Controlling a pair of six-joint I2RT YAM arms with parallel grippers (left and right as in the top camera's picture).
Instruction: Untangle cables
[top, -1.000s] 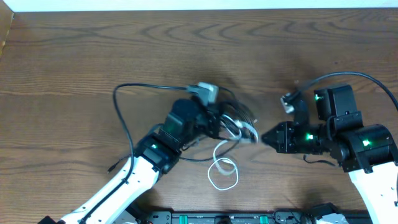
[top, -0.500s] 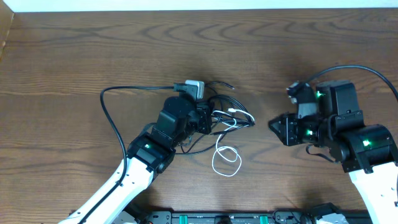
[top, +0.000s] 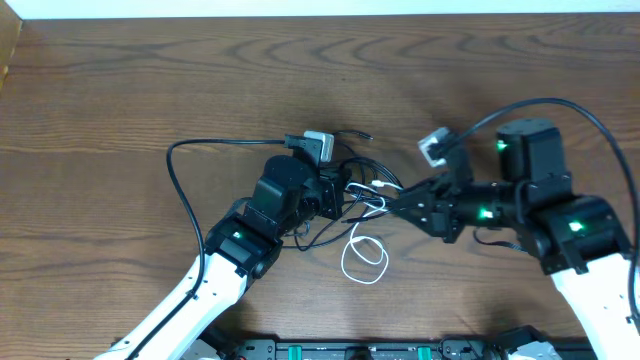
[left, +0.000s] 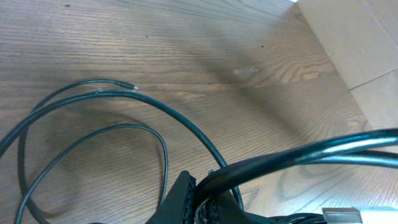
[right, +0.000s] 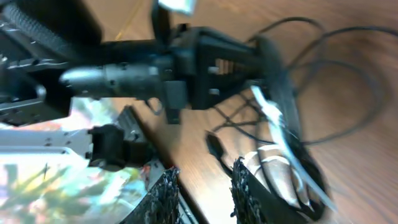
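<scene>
The cables (top: 368, 190) lie knotted at the table's middle, thin black cords with a white one among them. A white loop (top: 362, 260) trails toward the front, and a long black cord (top: 185, 190) arcs out to the left. A grey camera block (top: 318, 144) sits on my left wrist. My left gripper (top: 338, 193) is shut on black cords at the knot's left side; in the left wrist view the cords (left: 298, 155) run out of the closed left gripper (left: 202, 186). My right gripper (top: 393, 203) stands open at the knot's right edge. The right gripper (right: 205, 186) holds nothing, and the white cord (right: 273, 115) lies just beyond its fingers.
Bare brown wood surrounds the knot. The table's far edge (top: 320, 15) meets a pale wall, and a pale surface (left: 354, 37) shows past the table in the left wrist view. A dark rail (top: 360, 350) runs along the front edge between the two arm bases.
My right gripper has opened and moved left, up to the knot's right edge. The left gripper first dragged the knot slightly left, then held still, shut the whole time.
</scene>
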